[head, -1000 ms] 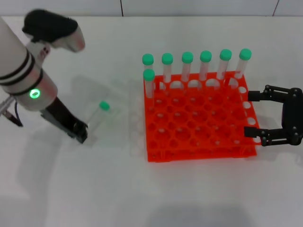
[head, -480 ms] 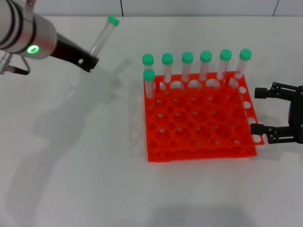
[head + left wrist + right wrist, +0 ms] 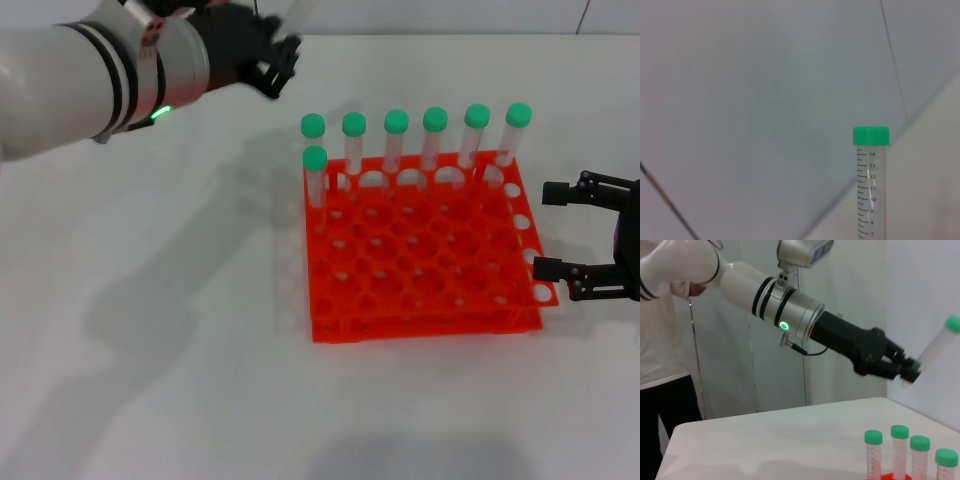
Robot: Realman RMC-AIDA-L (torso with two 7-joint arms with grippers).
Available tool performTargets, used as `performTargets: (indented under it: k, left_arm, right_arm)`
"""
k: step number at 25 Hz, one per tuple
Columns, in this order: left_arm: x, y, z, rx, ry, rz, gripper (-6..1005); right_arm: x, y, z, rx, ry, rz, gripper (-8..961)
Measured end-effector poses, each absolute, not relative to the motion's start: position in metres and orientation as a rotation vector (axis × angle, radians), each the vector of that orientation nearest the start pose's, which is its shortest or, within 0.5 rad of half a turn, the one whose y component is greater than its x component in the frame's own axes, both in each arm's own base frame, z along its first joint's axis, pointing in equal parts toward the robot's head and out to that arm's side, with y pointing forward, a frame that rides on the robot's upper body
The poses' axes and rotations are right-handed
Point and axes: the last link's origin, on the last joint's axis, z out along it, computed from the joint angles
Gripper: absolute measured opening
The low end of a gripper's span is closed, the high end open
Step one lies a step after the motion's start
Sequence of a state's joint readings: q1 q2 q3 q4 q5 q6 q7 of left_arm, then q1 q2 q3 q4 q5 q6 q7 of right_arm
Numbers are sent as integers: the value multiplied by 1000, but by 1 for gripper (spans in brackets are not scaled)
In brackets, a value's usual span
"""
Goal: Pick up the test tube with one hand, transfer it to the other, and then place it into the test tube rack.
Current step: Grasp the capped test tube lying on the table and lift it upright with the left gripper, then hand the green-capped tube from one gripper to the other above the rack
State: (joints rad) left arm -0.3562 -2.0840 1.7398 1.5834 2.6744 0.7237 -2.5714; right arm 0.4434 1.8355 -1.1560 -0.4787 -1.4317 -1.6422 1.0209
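My left gripper [image 3: 278, 55] is raised high over the table's far left, left of the rack, and is shut on the lower end of the test tube [image 3: 936, 348]. The tube slants up from it, its green cap [image 3: 953, 323] on top. In the head view only the tube's lower part [image 3: 298, 14] shows, at the top edge. The left wrist view shows the capped tube [image 3: 871, 190] upright against the wall. The orange-red rack [image 3: 420, 300] holds several green-capped tubes [image 3: 396, 140] along its far row. My right gripper [image 3: 545, 230] is open beside the rack's right edge.
The white table [image 3: 150, 350] spreads around the rack. A pale wall [image 3: 740, 100] stands behind it. In the right wrist view my left gripper [image 3: 910, 372] hangs well above the racked tubes [image 3: 900, 445], and a person in white [image 3: 665, 315] stands at the table's far side.
My left arm has lifted the tube off the table and carried it up and toward the rack; its cap has left the head view's top. The right gripper has drawn back slightly.
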Motion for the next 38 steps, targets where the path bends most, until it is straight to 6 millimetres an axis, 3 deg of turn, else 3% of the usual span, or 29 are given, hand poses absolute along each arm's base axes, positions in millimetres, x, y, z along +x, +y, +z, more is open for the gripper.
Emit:
performTargets:
  k: [7, 14, 24, 27, 31, 38]
  left_arm:
    - [-123, 372, -16, -2307, -232, -350, 201]
    - [-134, 372, -25, -2490, -345, -525, 206]
    - [-167, 361, 9, -2670, -368, -1027, 212]
    - [-180, 359, 13, -2719, -375, -1046, 214]
    - [-191, 356, 8, -2815, -386, -931, 217]
    - [-192, 356, -5, -2897, -373, -801, 222]
  right_arm:
    - [282, 309, 46, -2749, 194, 824, 875]
    - [281, 309, 45, -2749, 195, 827, 875]
    - [278, 311, 44, -2754, 188, 833, 876]
    - [278, 311, 44, -2752, 186, 838, 875]
    - [277, 311, 44, -2750, 184, 845, 875]
    - [277, 314, 48, -2722, 186, 850, 876]
